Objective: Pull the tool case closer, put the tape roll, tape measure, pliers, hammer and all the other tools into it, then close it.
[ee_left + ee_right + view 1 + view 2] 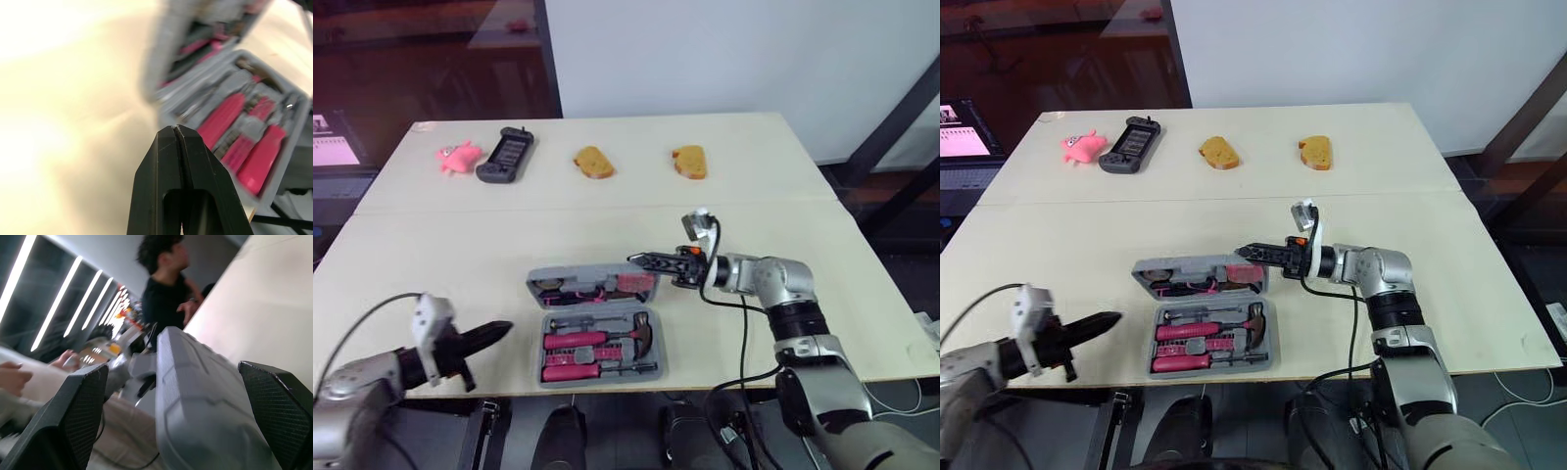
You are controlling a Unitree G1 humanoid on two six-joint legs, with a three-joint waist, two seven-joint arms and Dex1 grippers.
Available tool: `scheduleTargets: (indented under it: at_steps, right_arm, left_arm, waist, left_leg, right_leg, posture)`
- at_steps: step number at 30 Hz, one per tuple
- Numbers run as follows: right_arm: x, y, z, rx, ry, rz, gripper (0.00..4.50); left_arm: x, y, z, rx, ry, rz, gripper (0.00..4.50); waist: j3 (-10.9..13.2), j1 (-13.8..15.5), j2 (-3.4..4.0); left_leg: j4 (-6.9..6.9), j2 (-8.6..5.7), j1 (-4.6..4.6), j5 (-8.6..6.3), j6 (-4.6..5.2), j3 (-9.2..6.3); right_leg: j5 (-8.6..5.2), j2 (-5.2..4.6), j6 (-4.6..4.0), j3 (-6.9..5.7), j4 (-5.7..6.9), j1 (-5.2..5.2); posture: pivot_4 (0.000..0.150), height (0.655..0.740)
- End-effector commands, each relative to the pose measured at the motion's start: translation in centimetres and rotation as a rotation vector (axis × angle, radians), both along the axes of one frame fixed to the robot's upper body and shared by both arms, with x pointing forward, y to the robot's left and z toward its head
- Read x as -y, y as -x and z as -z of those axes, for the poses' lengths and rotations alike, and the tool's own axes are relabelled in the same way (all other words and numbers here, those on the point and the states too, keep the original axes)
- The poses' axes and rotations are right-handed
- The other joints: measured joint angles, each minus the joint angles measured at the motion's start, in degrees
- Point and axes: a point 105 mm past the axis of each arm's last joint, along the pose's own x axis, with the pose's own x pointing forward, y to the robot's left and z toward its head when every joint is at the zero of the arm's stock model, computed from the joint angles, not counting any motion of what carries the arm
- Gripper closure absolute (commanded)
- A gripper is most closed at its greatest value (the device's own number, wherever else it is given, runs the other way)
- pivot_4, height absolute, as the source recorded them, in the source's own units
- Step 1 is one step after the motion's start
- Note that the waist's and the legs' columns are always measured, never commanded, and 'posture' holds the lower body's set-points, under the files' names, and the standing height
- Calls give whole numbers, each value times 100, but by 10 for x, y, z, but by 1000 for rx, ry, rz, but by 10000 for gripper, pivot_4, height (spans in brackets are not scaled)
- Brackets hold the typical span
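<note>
The grey tool case [600,350] lies open near the table's front edge, with pink-handled tools [576,340] and a hammer [641,333] in its tray. Its lid [590,285] stands partly raised behind the tray. My right gripper [646,260] is at the lid's right end. In the right wrist view it [172,368] is open, its two fingers either side of the grey lid [195,396] with gaps showing. My left gripper [499,331] is shut and empty, low over the table left of the case; the case tray [254,127] lies beyond its tips [175,128].
At the table's far side lie a pink toy [457,156], a black handheld device [506,155] and two bread pieces [593,162] [690,161]. A cable [742,333] hangs from my right arm. A person [166,298] stands in the background.
</note>
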Motion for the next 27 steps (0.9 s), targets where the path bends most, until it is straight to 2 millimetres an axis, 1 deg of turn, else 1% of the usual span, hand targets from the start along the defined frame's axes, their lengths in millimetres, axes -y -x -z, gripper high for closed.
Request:
scheduleTargets:
  at_steps: [1, 2, 5, 9, 11, 13, 14, 18, 21, 24, 27]
  right_arm:
    - [6, 38, -20, 102, -20, -175, 213]
    - [8, 43, -21, 110, -6, -189, 213]
    - [17, 52, -24, 163, 41, -185, 213]
    - [35, 54, -28, 325, 127, -104, 213]
    - [45, 56, -31, 397, 170, -73, 213]
    - [57, 57, -34, 466, 233, -33, 213]
    - [64, 58, -33, 502, 275, -16, 213]
    - [86, 57, -18, 690, 482, 93, 213]
    - [92, 62, -14, 770, 514, 155, 213]
    - [103, 58, -12, 806, 536, 281, 213]
    - [115, 54, -8, 828, 585, 361, 213]
  left_arm:
    - [-29, 10, -19, 69, -43, -52, 45000]
    - [-32, 11, -21, 81, -51, -58, 45000]
    - [-33, 10, -24, 81, -67, -59, 45000]
    - [-35, 2, -23, 75, -136, -64, 45000]
    - [-32, -2, -26, 96, -175, -50, 45000]
    - [-26, -5, -31, 116, -205, -16, 45000]
    - [-25, -7, -33, 119, -217, -13, 45000]
    - [-22, -22, -42, 145, -275, -19, 45000]
    - [-22, -28, -48, 155, -275, -17, 45000]
    - [-31, -34, -44, 153, -314, -37, 45000]
    - [-38, -35, -41, 132, -314, -61, 45000]
  waist:
    - [5, 19, -8]
    - [9, 22, -15]
    - [15, 26, -23]
    - [26, 33, -45]
    - [25, 34, -46]
    - [25, 37, -46]
    - [26, 40, -47]
    - [29, 52, -56]
    - [30, 33, -57]
    - [30, 11, -59]
    - [30, 12, -59]
  left_leg:
    - [-1, 0, -2, 0, 0, 0]
    - [-2, 0, -5, -1, -1, 0]
    - [1, -1, -9, -2, -2, 3]
    - [-1, -1, -11, -3, -4, 4]
    - [1, -1, -38, -2, -4, 4]
    - [8, -1, -73, -1, -2, 4]
    - [9, -2, -78, -1, -2, 4]
    - [6, -1, -78, -1, -2, 3]
    - [11, -1, -77, -1, -3, 3]
    - [12, -1, -76, -1, -3, 4]
    - [10, -1, -74, -1, -2, 4]
  right_leg:
    - [-1, 0, 0, 0, -4, 0]
    - [-1, -2, 0, -1, -12, 0]
    - [2, -7, -3, -1, -27, -1]
    - [4, -8, -6, -2, -33, -27]
    - [4, -8, -6, -3, -35, -28]
    - [7, -8, -4, -3, -34, -53]
    - [8, -8, -3, -3, -34, -58]
    - [6, -7, -1, -9, -35, -59]
    - [9, -7, 1, -9, -34, -56]
    - [11, -7, 2, -8, -34, -56]
    - [11, -7, 2, -8, -34, -56]
  posture:
    - [1500, 7207]
    - [1500, 7207]
    - [1500, 7207]
    - [1500, 7207]
    - [1500, 7207]
    - [1500, 7207]
    - [1500, 7207]
    - [1500, 7207]
    - [1500, 7207]
    - [1500, 7207]
    - [1500, 7207]
